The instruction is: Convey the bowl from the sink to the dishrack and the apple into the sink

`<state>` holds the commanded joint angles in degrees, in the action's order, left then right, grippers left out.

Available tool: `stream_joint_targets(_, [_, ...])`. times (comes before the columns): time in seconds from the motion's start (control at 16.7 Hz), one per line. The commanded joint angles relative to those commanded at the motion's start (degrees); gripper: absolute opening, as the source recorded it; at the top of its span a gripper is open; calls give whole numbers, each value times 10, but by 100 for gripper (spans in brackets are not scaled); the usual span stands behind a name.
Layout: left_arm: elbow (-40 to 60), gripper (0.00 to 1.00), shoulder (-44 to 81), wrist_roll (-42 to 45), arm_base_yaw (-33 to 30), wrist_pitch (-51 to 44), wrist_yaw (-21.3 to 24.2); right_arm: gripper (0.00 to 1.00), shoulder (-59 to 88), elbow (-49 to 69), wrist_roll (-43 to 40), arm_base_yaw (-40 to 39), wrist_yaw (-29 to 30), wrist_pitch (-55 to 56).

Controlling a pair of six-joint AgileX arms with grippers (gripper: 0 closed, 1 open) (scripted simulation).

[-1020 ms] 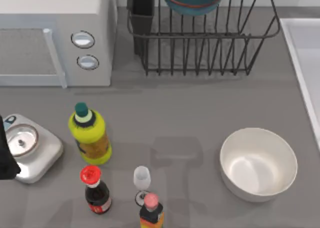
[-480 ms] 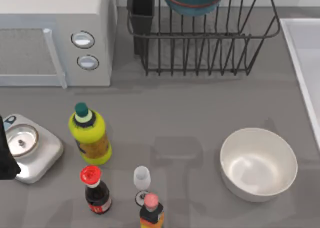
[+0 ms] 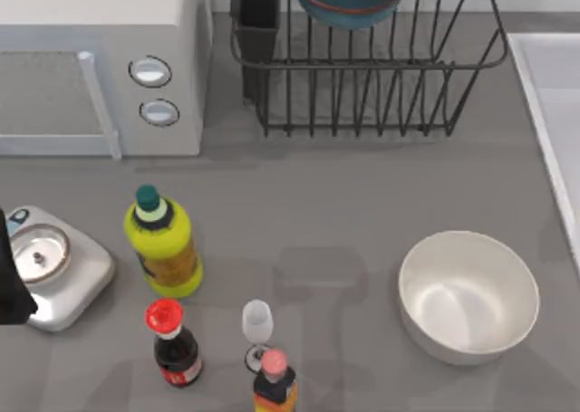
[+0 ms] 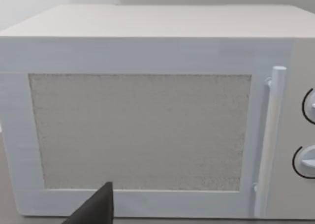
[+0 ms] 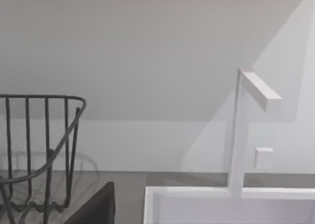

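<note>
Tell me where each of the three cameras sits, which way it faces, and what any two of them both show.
Top view: above the table, looking down on the microwave, dishrack holding the bowl, bottles, white bowl and sink rim; a dark piece of the left arm at the left edge.
Left wrist view: low, facing the microwave door; a dark finger tip shows.
Right wrist view: low, facing the back wall, dishrack end, sink and faucet; a dark finger tip shows.
Shared: top and left wrist, microwave; top and right wrist, dishrack and sink.
</note>
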<state>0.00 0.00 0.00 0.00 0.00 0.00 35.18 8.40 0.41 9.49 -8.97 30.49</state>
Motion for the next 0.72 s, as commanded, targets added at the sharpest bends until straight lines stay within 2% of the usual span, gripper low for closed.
stream_joint_targets(0.36, [0, 100, 0, 0, 0, 0, 0, 100, -281, -66, -2, -72, 68, -237])
stream_joint_targets(0.54, [0, 100, 0, 0, 0, 0, 0, 100, -341, -81, -4, -91, 86, -295])
stream_joint_targets(0.72, [0, 100, 0, 0, 0, 0, 0, 100, -352, -84, -4, -95, 90, -305])
